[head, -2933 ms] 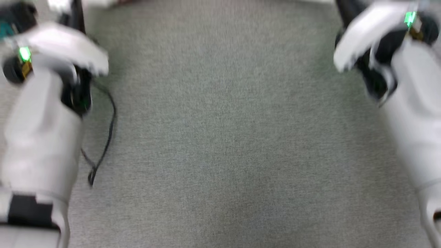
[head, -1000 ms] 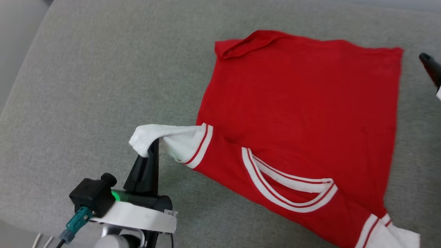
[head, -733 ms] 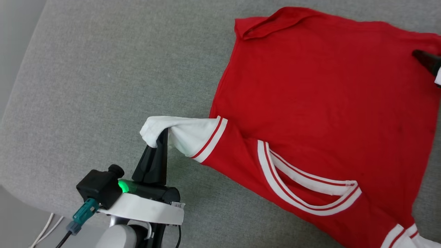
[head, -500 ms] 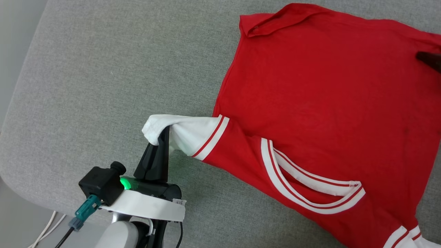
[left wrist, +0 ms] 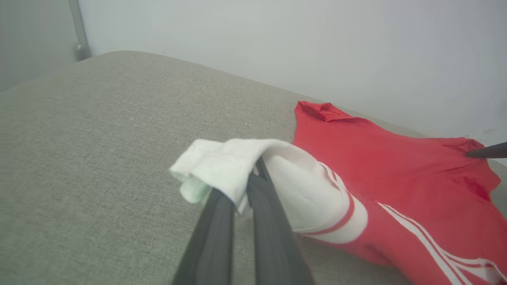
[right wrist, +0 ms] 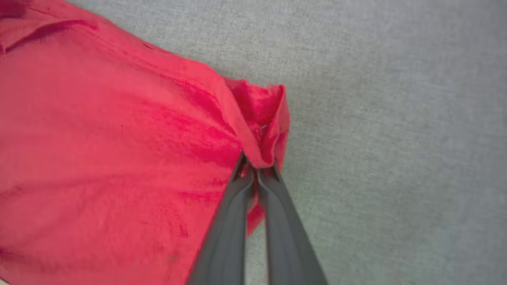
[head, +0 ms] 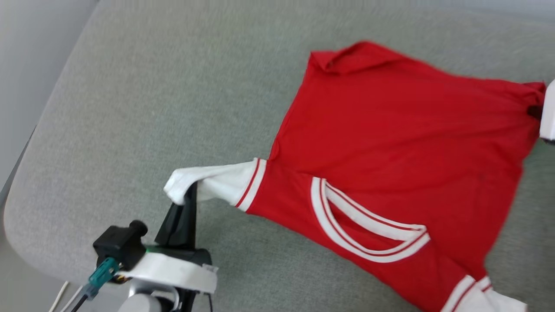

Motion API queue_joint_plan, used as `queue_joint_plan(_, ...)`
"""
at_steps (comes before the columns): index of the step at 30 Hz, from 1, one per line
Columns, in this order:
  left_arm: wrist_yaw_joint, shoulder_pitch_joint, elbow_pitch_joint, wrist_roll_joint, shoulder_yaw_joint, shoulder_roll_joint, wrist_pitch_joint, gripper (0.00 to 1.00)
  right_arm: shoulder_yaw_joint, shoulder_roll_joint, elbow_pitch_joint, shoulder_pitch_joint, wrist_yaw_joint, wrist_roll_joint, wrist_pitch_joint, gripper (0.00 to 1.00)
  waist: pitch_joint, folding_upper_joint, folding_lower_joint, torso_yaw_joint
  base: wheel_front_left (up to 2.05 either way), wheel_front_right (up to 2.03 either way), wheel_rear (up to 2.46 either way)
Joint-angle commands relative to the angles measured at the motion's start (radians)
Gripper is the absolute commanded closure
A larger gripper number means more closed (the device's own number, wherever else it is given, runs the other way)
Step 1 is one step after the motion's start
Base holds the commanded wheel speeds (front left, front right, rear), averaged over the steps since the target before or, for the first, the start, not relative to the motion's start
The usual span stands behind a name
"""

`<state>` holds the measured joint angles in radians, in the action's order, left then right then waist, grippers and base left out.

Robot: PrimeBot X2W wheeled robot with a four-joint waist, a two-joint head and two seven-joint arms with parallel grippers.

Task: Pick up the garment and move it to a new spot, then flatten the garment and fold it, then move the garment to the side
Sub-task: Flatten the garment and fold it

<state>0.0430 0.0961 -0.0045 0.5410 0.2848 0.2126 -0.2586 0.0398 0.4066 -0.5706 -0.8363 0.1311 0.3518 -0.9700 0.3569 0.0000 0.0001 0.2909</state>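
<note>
Red jersey (head: 390,130) pinched thin: left claw (head: 189,193) grips sleeve (head: 217,182), right claw (right wrist: 253,168) grips hem corner (right wrist: 273,107); hard stretch could slip either.

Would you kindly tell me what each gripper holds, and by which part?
Left gripper pinches the garment by its white sleeve end; right gripper pinches its red hem corner.

- Grey cushion (head: 130,108) lies under and all around the left gripper (head: 190,190).
- White wall (left wrist: 277,39) stands far ahead of it.
- White cable (head: 58,297) lies behind it.
</note>
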Motion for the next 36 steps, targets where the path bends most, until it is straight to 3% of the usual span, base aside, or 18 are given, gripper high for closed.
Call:
queue_joint_plan(1,0.005,-0.013,0.002,0.003,-0.006,0.008,-0.003,1.00,-0.009,0.007,0.011,0.023,-0.001,0.008,0.002,1.00,-0.060,0.0000,-0.0001,-0.043,0.00,0.00,0.00)
queue_joint_plan(7,0.030,-0.063,-0.006,0.009,-0.034,0.039,0.013,1.00,-0.121,0.089,0.191,0.188,-0.001,0.070,-0.013,1.00,-0.162,0.0000,-0.0001,-0.135,0.00,0.00,0.00)
queue_joint_plan(13,0.067,-0.124,-0.032,0.015,-0.067,0.074,0.043,1.00,-0.136,0.132,0.397,0.437,-0.001,0.138,-0.028,1.00,-0.239,0.0000,-0.0001,-0.247,0.00,0.00,0.00)
queue_joint_plan(20,0.104,-0.186,-0.048,0.029,-0.090,0.104,0.091,1.00,-0.129,0.104,0.554,0.753,-0.001,0.145,-0.050,1.00,-0.293,0.0000,-0.0001,-0.367,0.00,0.00,0.00)
queue_joint_plan(26,0.118,-0.200,-0.041,0.042,-0.096,0.112,0.121,1.00,-0.116,0.012,0.552,0.942,-0.001,0.134,-0.035,1.00,-0.312,0.0000,-0.0001,-0.425,0.00,0.00,0.00)
queue_joint_plan(27,0.122,-0.202,-0.041,0.041,-0.096,0.114,0.122,1.00,-0.120,-0.004,0.544,0.963,-0.001,0.134,-0.031,0.73,-0.312,0.0000,-0.0001,-0.430,0.00,0.00,0.00)
queue_joint_plan(28,0.124,-0.203,-0.043,0.039,-0.096,0.115,0.124,1.00,-0.120,-0.024,0.543,0.970,-0.001,0.137,-0.010,0.29,-0.311,0.0000,-0.0001,-0.436,0.00,0.00,0.00)
queue_joint_plan(29,0.127,-0.203,-0.046,0.039,-0.096,0.115,0.128,1.00,-0.116,-0.037,0.551,0.966,-0.001,0.129,0.029,0.00,-0.310,0.0000,-0.0001,-0.439,0.00,0.00,0.00)
queue_joint_plan(36,0.140,-0.194,-0.062,0.042,-0.090,0.113,0.146,1.00,-0.117,-0.079,0.590,0.882,-0.001,0.092,0.408,0.00,-0.294,0.0000,-0.0001,-0.440,0.00,0.00,0.00)
